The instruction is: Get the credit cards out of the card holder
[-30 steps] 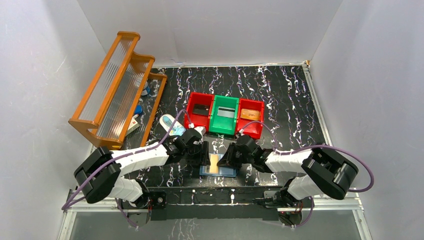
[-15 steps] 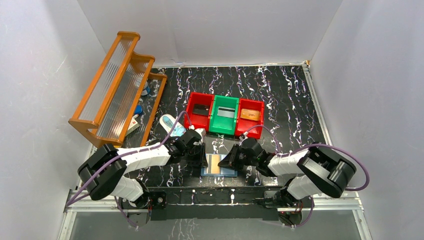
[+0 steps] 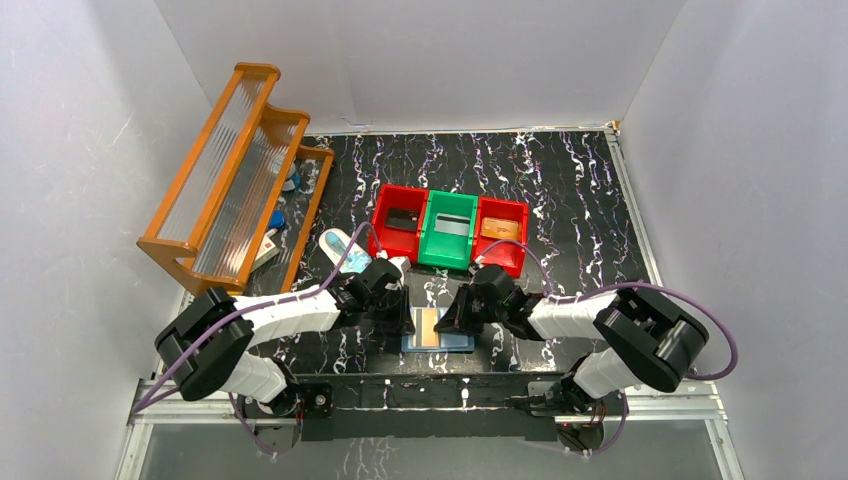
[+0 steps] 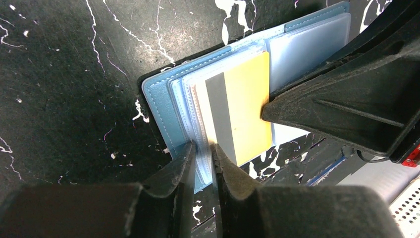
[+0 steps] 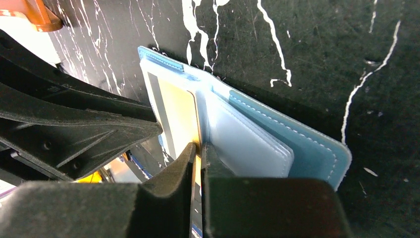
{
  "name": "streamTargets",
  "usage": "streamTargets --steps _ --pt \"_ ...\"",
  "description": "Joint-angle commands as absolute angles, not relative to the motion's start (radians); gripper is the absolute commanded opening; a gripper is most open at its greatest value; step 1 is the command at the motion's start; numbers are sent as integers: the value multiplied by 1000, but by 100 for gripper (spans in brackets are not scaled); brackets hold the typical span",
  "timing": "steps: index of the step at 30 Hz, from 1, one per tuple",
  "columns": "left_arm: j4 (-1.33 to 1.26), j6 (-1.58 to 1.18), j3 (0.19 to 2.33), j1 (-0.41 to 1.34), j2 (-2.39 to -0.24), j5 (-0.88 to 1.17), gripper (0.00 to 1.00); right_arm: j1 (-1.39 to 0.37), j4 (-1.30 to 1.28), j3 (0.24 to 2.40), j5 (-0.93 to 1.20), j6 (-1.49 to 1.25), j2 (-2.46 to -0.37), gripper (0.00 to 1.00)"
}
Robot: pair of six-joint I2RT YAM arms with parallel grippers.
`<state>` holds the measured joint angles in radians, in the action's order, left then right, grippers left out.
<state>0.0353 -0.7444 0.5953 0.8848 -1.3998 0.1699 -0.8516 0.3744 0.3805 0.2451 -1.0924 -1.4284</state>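
Observation:
The blue card holder [image 3: 452, 344] lies open near the table's front edge, between both grippers. A tan-yellow credit card [image 3: 428, 328] with a grey stripe sticks out of its clear pockets. In the left wrist view my left gripper [image 4: 202, 148] is shut on the edge of the card holder's [image 4: 158, 99] clear pocket sleeves, beside the card [image 4: 245, 109]. In the right wrist view my right gripper [image 5: 198, 148] is shut on the card's [image 5: 178, 114] edge, next to the holder's pale blue pockets [image 5: 247, 144]. The two grippers [image 3: 410, 322] [image 3: 452, 320] face each other across the holder.
Behind the holder stand a red bin [image 3: 385, 226], a green bin [image 3: 432, 238] and another red bin [image 3: 520, 238], each with a card inside. A white-and-blue oval case [image 3: 338, 243] lies to the left. A wooden rack [image 3: 230, 180] fills the far left.
My left gripper has closed onto the holder's pocket sleeves and my right gripper has tightened on the card's edge. The left wrist shifted slightly; the holder stayed put.

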Motion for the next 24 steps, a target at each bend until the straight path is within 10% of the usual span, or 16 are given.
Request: streamTargets --steps 1,24 --pt "10 -761 543 908 -1456 184 11 -874 359 400 182 -1051 -1426 7" --pt "28 -759 501 908 -1478 143 9 -779 162 385 175 -962 -1310 11"
